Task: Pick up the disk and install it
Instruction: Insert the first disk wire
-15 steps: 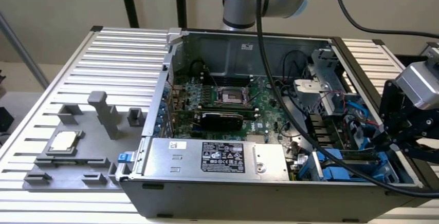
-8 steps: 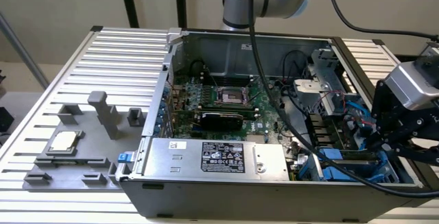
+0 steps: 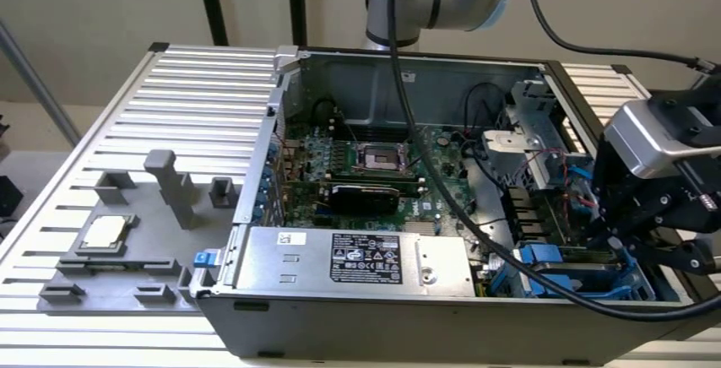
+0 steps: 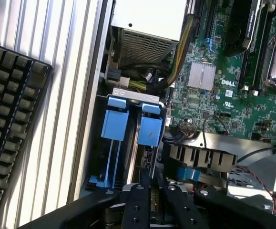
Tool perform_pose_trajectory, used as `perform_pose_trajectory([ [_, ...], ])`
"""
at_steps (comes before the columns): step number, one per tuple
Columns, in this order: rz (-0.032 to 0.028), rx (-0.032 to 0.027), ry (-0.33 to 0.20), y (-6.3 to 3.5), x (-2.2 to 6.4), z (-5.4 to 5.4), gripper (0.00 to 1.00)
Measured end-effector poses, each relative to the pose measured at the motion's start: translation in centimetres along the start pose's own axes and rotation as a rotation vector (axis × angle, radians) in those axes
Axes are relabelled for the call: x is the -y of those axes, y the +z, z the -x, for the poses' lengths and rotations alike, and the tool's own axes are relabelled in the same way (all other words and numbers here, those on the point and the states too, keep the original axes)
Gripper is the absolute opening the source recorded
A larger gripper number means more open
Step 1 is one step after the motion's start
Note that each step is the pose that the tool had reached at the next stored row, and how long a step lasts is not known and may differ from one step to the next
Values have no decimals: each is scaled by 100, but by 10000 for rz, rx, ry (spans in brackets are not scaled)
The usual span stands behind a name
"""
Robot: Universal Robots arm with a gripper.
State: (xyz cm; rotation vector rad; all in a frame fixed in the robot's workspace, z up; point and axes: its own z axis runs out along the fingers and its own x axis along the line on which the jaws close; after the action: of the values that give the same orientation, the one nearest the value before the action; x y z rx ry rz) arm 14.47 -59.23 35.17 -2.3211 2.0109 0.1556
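The disk [image 4: 147, 160] stands on edge in the drive bay at the corner of the open computer case [image 3: 372, 326]. Its blue carrier tab [image 4: 151, 130] points toward the power supply. My gripper [image 4: 153, 193] reaches down into that bay, and its two black fingers [image 4: 136, 206] sit close together beside the disk's thin edge, not gripping it. In the exterior view the gripper [image 3: 614, 246] hangs over the bay at the right, with the disk's blue frame [image 3: 560, 256] just under it. A second blue carrier [image 4: 116, 125] sits in the neighbouring slot.
A silver power supply with a black label [image 3: 360, 262] lies beside the bay. The motherboard [image 3: 372, 165] fills the case floor. A black cable [image 3: 451, 199] crosses the case. On the slotted table, a grey fixture holds a small silver chip [image 3: 104, 233]. A keyboard [image 4: 9, 119] lies outside the case.
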Motion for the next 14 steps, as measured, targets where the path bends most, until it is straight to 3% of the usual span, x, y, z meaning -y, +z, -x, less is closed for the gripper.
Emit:
perform_pose_trajectory([
  [7, -44, -257, 682, 17, -1, -3, 16],
  [10, -66, -303, 958, 30, -1, -4, 16],
  [14, -90, -318, 1204, 39, 0, 0, 16],
])
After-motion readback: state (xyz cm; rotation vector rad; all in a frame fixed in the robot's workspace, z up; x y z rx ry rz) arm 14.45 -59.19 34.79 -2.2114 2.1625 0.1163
